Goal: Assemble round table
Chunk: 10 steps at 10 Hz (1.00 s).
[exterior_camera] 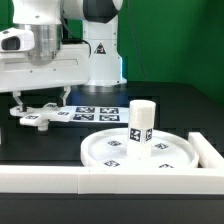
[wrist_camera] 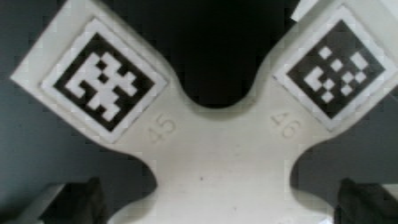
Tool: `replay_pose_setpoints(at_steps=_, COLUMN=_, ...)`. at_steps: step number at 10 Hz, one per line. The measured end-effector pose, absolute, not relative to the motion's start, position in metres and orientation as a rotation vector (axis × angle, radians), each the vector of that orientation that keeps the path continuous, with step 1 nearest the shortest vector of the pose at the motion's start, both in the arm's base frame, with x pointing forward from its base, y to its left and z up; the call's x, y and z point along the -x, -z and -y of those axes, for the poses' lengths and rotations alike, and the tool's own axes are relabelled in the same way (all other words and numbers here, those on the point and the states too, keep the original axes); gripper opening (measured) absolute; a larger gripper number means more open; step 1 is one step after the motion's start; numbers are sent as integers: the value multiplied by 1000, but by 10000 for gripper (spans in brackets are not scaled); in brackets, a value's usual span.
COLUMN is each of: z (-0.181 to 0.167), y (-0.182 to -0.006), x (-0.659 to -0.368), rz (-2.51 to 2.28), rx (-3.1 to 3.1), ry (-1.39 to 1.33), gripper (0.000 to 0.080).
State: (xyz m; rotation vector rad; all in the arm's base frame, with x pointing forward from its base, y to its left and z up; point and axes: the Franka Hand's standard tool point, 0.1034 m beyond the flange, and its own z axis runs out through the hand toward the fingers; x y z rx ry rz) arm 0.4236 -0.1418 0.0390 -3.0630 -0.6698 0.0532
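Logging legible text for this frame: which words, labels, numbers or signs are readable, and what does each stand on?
No word reads clearly.
Triangle warning sign on the robot arm: symbol too small to make out.
Square tags on the cross-shaped piece, post, disc and marker board: patterns, no text.
Two faint small marks on the cross-shaped piece: 45 and 46.

You have the large round rimmed white plastic disc lying on the black table, in the corner of the long straight white border wall. The short cylindrical white post stands upright on the disc. Behind lies the marker board. At the exterior view's left of the board, the flat cross-shaped white piece sits under the gripper.
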Motion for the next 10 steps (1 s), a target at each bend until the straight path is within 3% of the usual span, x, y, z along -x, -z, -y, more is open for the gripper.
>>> replay_pose_setpoints(at_steps=9, z=142, y=-27, x=-418, rz=670, rx=3060, ry=-84, gripper=646)
replay_pose_setpoints(at_steps=10, z=142, y=-28, x=-418, rz=672, rx=3060, ry=-83, gripper=463)
